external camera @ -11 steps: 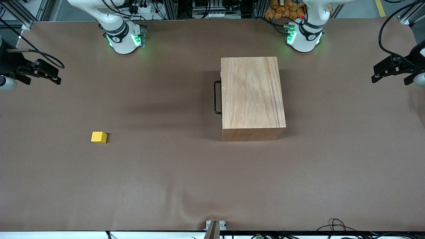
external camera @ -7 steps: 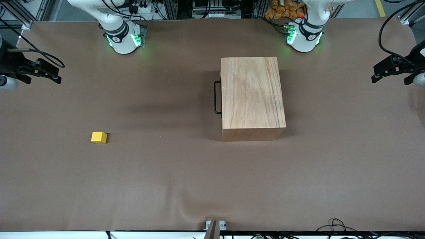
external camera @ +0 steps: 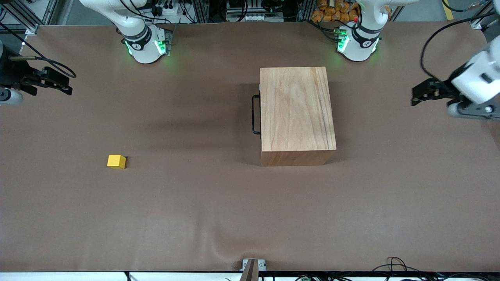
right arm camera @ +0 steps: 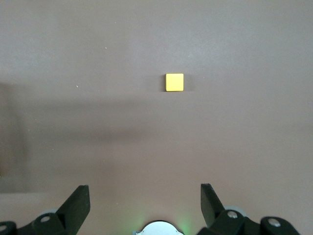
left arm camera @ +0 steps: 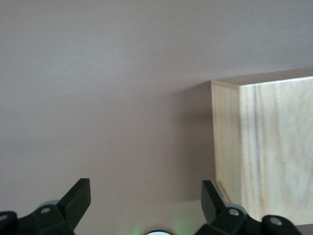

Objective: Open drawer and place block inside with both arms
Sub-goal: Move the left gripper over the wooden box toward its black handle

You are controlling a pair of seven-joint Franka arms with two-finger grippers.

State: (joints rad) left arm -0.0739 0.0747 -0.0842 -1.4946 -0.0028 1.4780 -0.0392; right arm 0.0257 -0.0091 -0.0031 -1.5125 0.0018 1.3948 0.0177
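My left jaws (external camera: 417,95) and right jaws (external camera: 64,88) both stand wide, empty; approach the drawer's handle (external camera: 256,114) squarely; block (external camera: 116,161) at between eight and nine o'clock.

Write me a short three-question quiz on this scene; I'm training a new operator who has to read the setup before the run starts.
1. True or false: the drawer of the wooden box is already pulled out.
2. Which lies nearer to the front camera, the block or the drawer's handle?
3. Multiple choice: the right gripper is A) shut on the block, B) open and empty over bare table, C) gripping the handle.

Key
1. False: it is shut, its front flush with the box.
2. The block.
3. B. The left gripper is open too, up beside the box at the left arm's end.
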